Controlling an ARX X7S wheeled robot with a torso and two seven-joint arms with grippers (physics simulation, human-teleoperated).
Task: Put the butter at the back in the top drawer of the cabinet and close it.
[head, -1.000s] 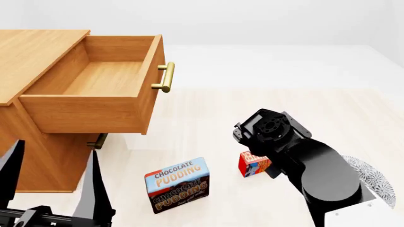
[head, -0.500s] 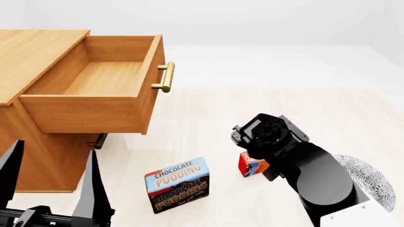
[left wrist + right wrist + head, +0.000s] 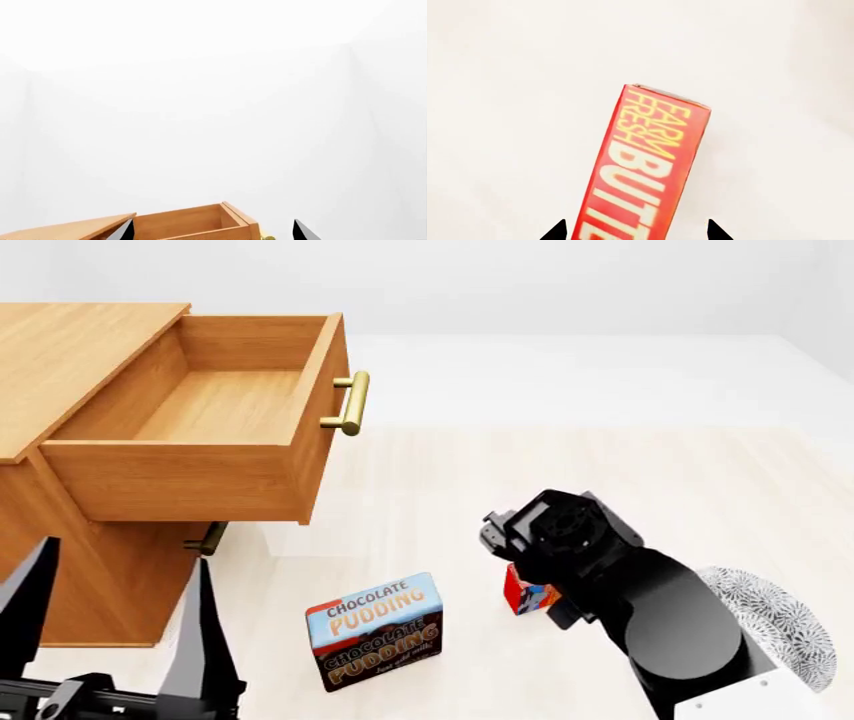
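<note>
Hovering over the butter [image 3: 525,594] — our right gripper [image 3: 635,231] sits just above the small red box, which stands on the pale floor to the right of the Chocolate Pudding box [image 3: 376,630] and well apart from the cabinet [image 3: 80,540]. In the right wrist view the two dark fingertips show on either side of the box with clear gaps, so we judge the jaws spread wider than the box and holding nothing. Left gripper [image 3: 114,630] is parked low beside the cabinet, jaws apart, empty.

Top drawer [image 3: 200,430] is pulled well out, nothing seen inside it, brass handle [image 3: 350,403] facing the floor area.

Risks as we read them:
- The box lies skewed between the fingertips in the wrist view. Closing on it at that angle could twist it or catch a corner rather than two flat faces — a weak hold.
- Coming down off-centre could land a fingertip on the box top and tip it over.
- From the head view the arm hides most of the box; contact is hard to judge there.
- A light carton held loosely may slip on the lift up to drawer height.
- The carry passes near the drawer front and handle; a clip there could knock the box loose or nudge the drawer.
</note>
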